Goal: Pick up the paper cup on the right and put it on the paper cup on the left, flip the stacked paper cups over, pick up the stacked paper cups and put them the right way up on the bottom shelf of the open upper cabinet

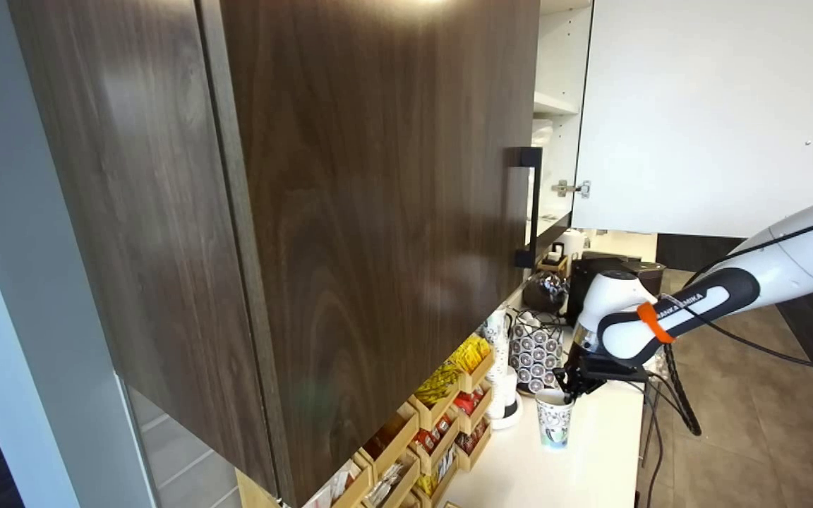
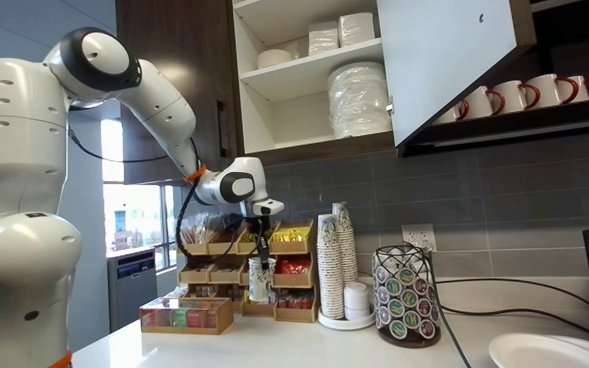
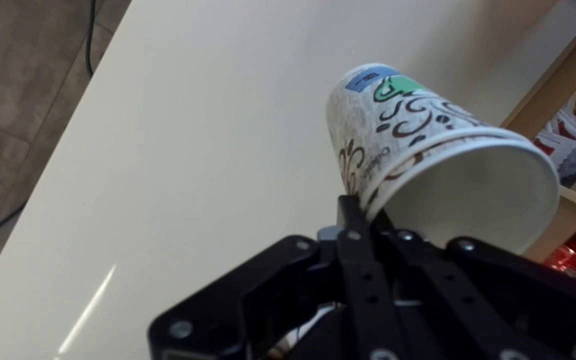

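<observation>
- The stacked paper cups (image 3: 408, 125), two small tapered white cups with brown swirls, nested so that two rims show, hang mouth-up above the glossy white surface (image 2: 274, 347), roughly upright.
- The black two-fingered pincer (image 3: 365, 214) is closed on them at the rim; in the wrist view it bites between 8 and 9 o'clock of the mouth.
- I expect them to be very light, thin-walled and springy, quick to dent, perhaps a little slick. A mild squeeze should do; a hard one could crease the wall or push the mouth oval.
- The best hold, in my judgement, spans both walls just under the rims, where the rolled edge stiffens the paper. I cannot tell for sure that both walls are gripped; if only one is, its partner could slide out. Held off-centre, the pair may also pivot.
- With the cups as the dial's centre in an exterior view, the open upper cabinet (image 2: 299, 120), pale inside with dark-brown wood edging, lies between 12 and 1 o'clock. Its bottom shelf (image 2: 320, 149) seems the next goal; a slow rise, mouth kept up, would suit.
- At 1 o'clock on that shelf stands a plastic-wrapped stack of round white dishes (image 2: 358, 99); the cups could go on its 9 o'clock side.
- At 3 o'clock rise tall columns of white printed spare cups (image 2: 331, 266).
</observation>
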Action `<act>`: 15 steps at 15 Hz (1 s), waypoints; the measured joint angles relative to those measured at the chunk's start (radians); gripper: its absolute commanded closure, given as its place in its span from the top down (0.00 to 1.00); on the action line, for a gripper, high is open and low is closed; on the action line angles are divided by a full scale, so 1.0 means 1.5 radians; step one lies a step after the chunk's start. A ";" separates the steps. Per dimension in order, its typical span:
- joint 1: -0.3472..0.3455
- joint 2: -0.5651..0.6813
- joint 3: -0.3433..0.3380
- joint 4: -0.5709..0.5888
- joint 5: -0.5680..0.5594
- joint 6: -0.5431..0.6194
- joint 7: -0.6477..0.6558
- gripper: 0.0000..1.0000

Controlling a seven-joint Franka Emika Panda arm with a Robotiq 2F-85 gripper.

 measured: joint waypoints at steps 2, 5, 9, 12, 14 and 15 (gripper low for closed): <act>-0.012 -0.041 0.011 0.003 -0.048 -0.001 -0.005 0.02; -0.030 -0.109 0.028 0.002 -0.064 -0.004 -0.042 0.03; -0.042 -0.203 0.039 0.004 -0.049 -0.054 -0.094 0.03; -0.053 -0.272 0.051 0.012 -0.049 -0.117 -0.115 0.04; -0.064 -0.304 0.062 0.021 -0.050 -0.145 -0.115 0.05; -0.066 -0.309 0.066 0.021 -0.050 -0.145 -0.115 0.05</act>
